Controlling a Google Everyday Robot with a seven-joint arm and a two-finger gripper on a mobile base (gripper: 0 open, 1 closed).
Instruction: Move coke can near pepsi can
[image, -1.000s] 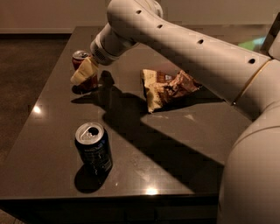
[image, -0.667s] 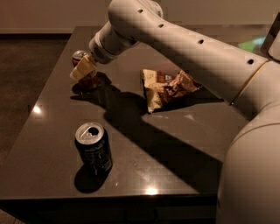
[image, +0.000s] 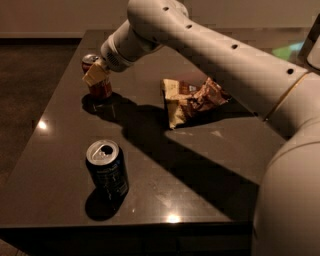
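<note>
dark glossy table (image: 60, 150), pale wall (image: 50, 15)

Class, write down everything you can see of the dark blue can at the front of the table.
The pepsi can is dark navy with pale label print and a shiny silver top with its opening showing. It looks like metal, undented, and stands upright near the front left of the dark table. Only the table touches it. The gripper is well behind it, at the coke can.

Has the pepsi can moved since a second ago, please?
No; the pepsi can sits as before, front-left of the chip bag. The pincer is at the coke can.
</note>
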